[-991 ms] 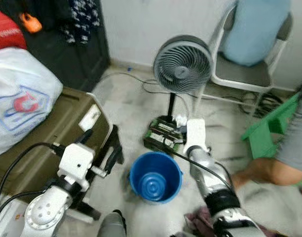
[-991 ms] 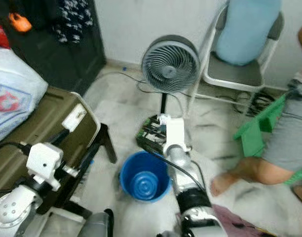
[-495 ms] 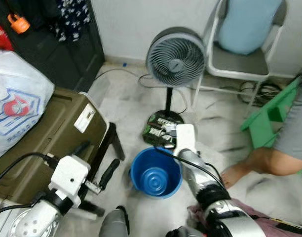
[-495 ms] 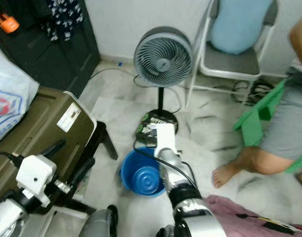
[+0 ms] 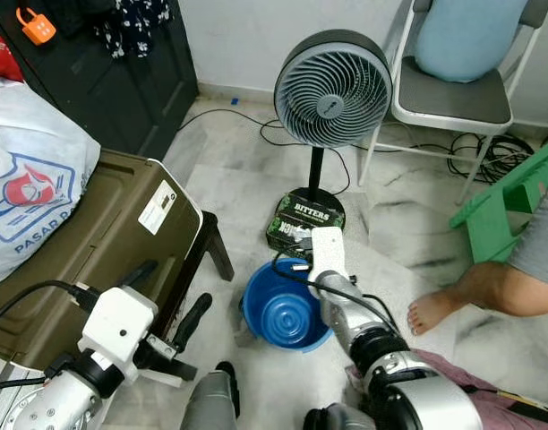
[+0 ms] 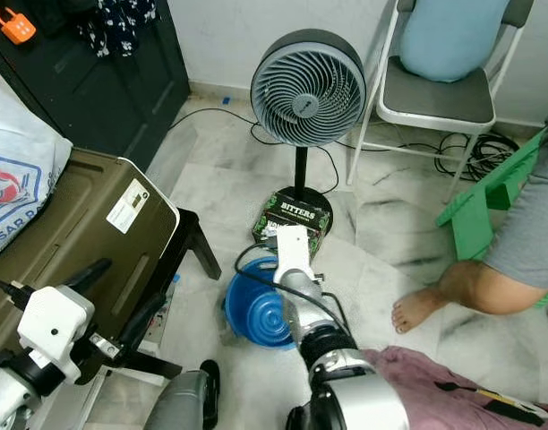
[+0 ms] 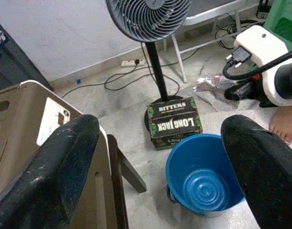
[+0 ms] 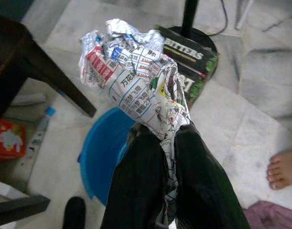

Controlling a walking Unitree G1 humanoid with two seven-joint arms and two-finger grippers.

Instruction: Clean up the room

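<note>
— Where is the crumpled wrapper seen?
— It is pinched between the two black fingers of the right tool, printed foil bunched beyond the tips, and it is held above the floor over the blue bucket. From the left wrist it is seen as a crinkled wad just beside the right arm's white wrist.

— And the bucket?
— It stands on the marble floor, with a green and black Bitters box touching its rim at twelve o'clock. Behind the box the grey pedestal fan is planted.

— The left tool?
— The left tool is spread wide, nothing between its fingers, at nine o'clock of the bucket, near an olive suitcase.

— What lies farther out?
— A person's bare foot is seen at three o'clock, a green stool beyond it, a chair with a blue cushion at one o'clock.
</note>
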